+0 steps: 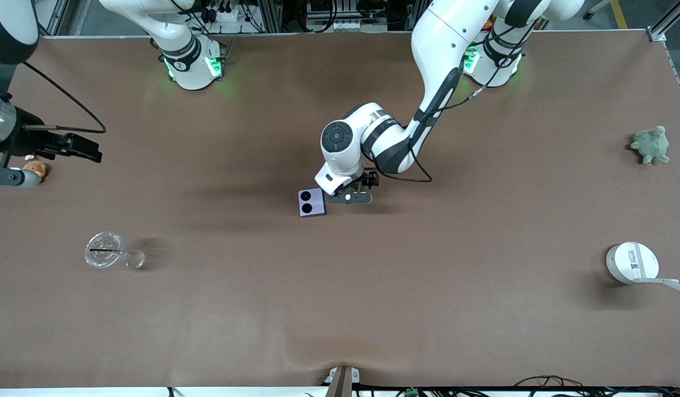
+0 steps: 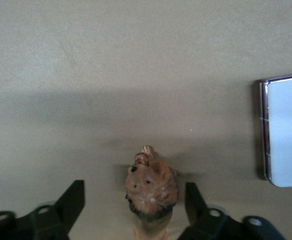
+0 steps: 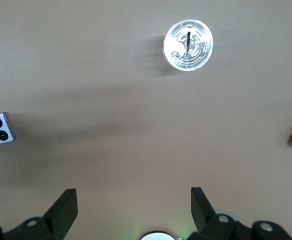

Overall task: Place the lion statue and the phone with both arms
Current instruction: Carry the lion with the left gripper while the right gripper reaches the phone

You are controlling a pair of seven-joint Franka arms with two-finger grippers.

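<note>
The lion statue, a small orange-brown figurine, stands on the table between the fingers of my left gripper. The gripper is open: a wide gap shows on one side of the lion and a narrow gap on the other. In the front view my left gripper is low at the table's middle and hides the lion. The pale-lilac phone lies flat right beside it, toward the right arm's end; its edge shows as the phone. My right gripper hangs open and empty, high over the right arm's end of the table.
A clear stemmed glass stands nearer the front camera at the right arm's end. A tan plush toy sits under the right arm. A green plush turtle and a round white device are at the left arm's end.
</note>
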